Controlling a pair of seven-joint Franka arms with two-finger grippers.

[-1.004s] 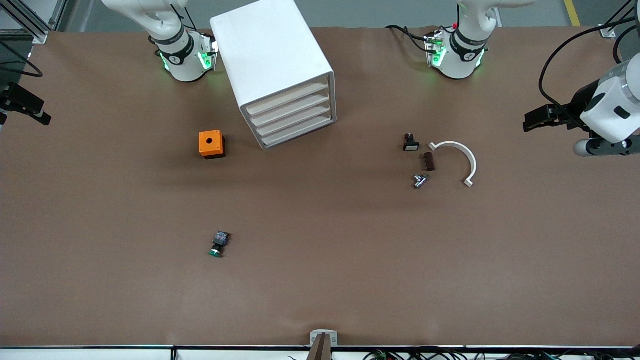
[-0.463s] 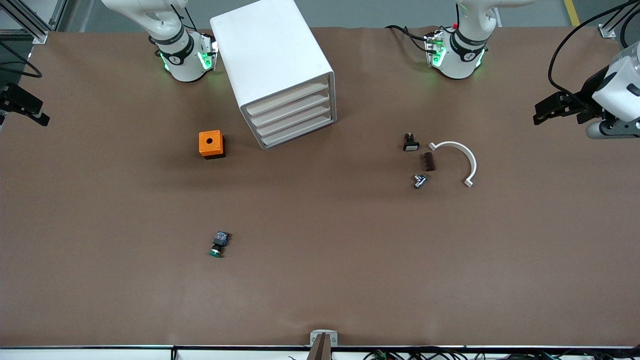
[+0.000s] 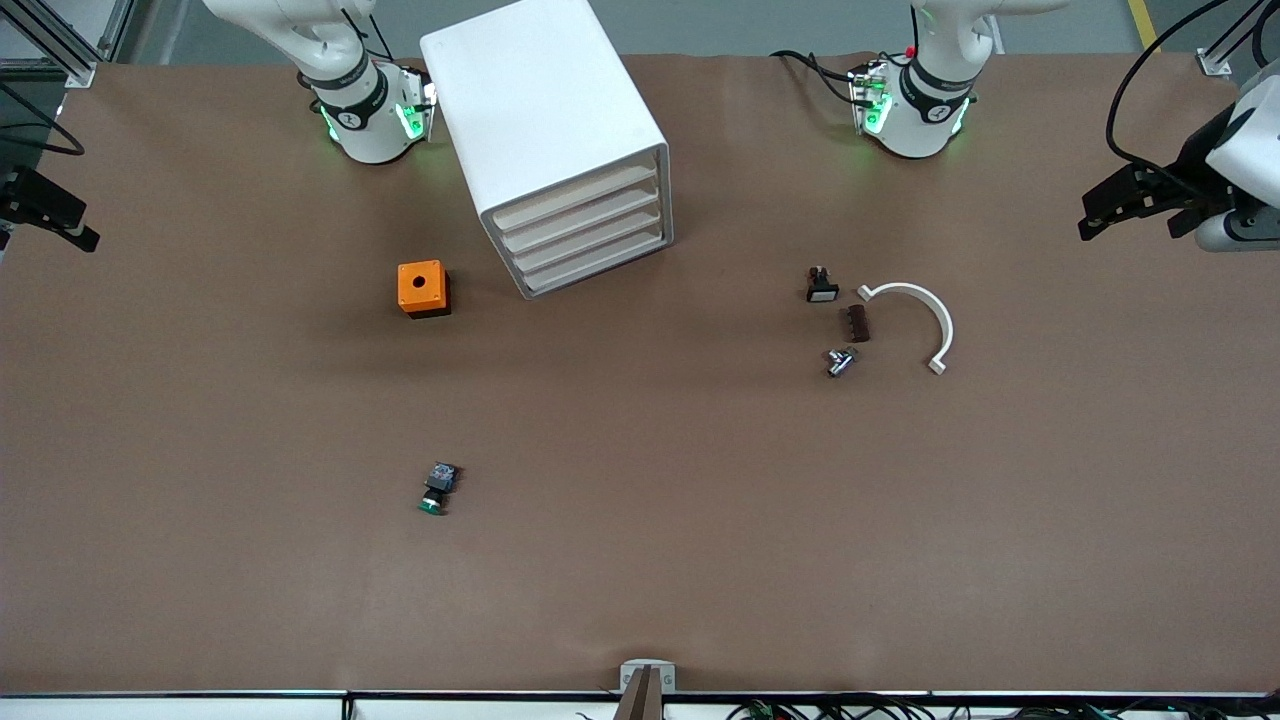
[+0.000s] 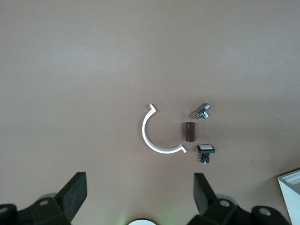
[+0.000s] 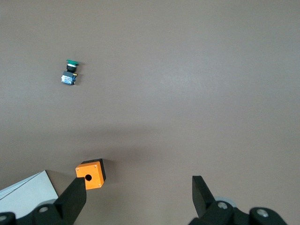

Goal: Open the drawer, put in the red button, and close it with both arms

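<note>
Right gripper (image 5: 138, 199) hangs over the table (image 3: 650, 560) edge at the right arm's end, fingers (image 5: 77, 194) wide, holding nothing. Orange box (image 3: 422, 288) sits near the cabinet (image 3: 540, 110); green button (image 3: 436, 488) lies nearer the front camera.

All four drawers (image 3: 585, 240) look shut.

Toward the left arm's end: a white-capped switch (image 3: 822, 286), brown block (image 3: 857, 323), metal part (image 3: 840, 361) and white curved piece (image 3: 935, 310). Left gripper (image 4: 140, 199) is over that end, fingers wide and empty.

Red button: you won't find it in any view; possibly inside a drawer, cannot tell.

Risks: you grab the same-shaped green button by mistake; plain drawer fronts give little purchase, so an unbraced pull may drag the cabinet.
</note>
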